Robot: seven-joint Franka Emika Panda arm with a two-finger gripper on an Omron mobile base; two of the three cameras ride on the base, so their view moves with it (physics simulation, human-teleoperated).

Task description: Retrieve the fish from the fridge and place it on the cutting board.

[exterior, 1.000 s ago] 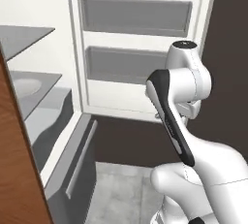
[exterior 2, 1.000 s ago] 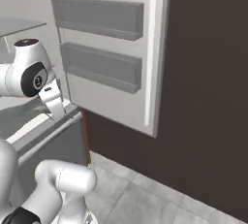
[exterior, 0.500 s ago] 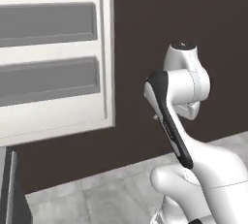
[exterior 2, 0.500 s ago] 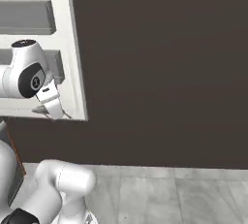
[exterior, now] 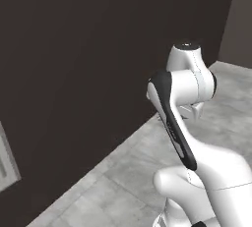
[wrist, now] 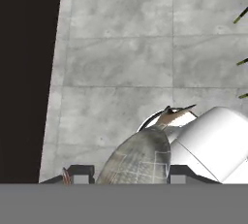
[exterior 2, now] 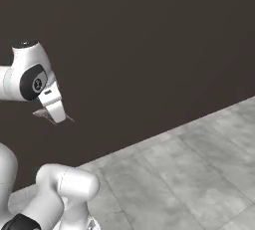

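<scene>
Between the 2 dark fingertips at the bottom of the hand view lies the fish, its scaled silvery-grey body filling the gap and its pointed tail running up and to the right, away from the claw. The gripper is clenched on the fish, 1 finger on each flank, so the long axis of the fish runs straight out along the claw rather than across it. Below the catch, the hand view looks down on grey floor tiles, with a dark panel along the left edge. From the right base view, the gripper hangs beside the white upper arm with a thin grey sliver of fish showing under it, held well above the floor. Farther back, both base views face a plain dark wall; a narrow pale edge, possibly the fridge door, sits at the far left of the left base view. Judgement: carrying phase, board not yet reached; the set-down should lay the tail-forward axis flat along the board.
</scene>
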